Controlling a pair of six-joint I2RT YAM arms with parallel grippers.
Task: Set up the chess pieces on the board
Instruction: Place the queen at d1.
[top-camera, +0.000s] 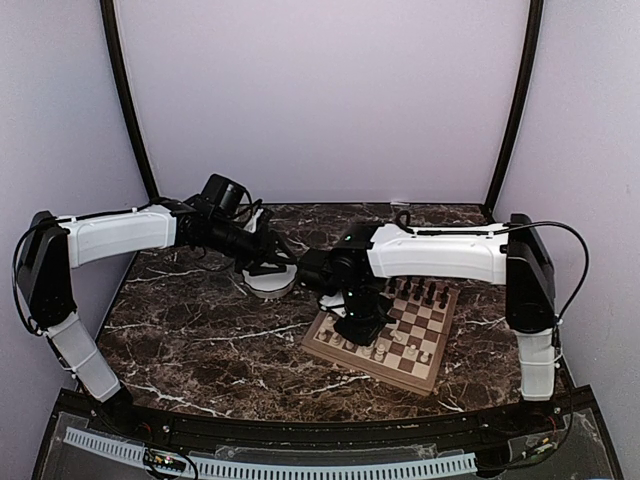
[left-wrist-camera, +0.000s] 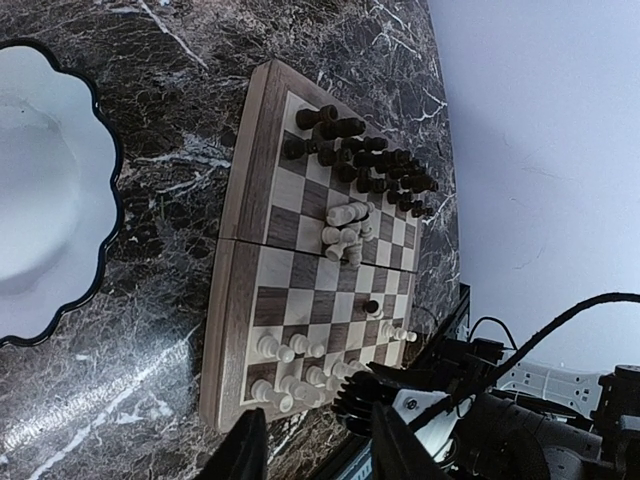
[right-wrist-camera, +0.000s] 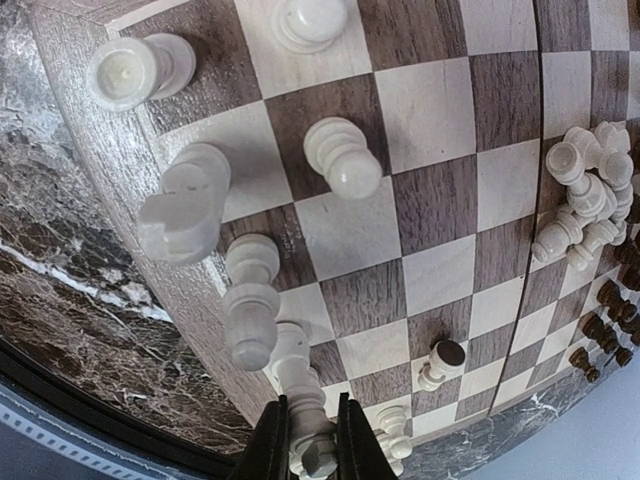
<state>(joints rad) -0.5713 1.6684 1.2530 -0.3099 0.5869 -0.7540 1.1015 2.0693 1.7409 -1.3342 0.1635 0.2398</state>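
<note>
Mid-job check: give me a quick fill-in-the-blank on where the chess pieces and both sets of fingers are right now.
1. The right fingers are shut on a ___ chess piece.
2. The left fingers stand open near the white scalloped ___.
3. A loose heap of pale pieces lies at the ___ of the board.
Missing: pale; bowl; middle.

You had nothing to read at this moment. No letter, number, brand or label could be made out on the board (left-wrist-camera: 228, 330), on the chess pieces (right-wrist-camera: 343, 158) or on the white bowl (left-wrist-camera: 40, 200). Any finer marks were too small or blurred to tell.
</note>
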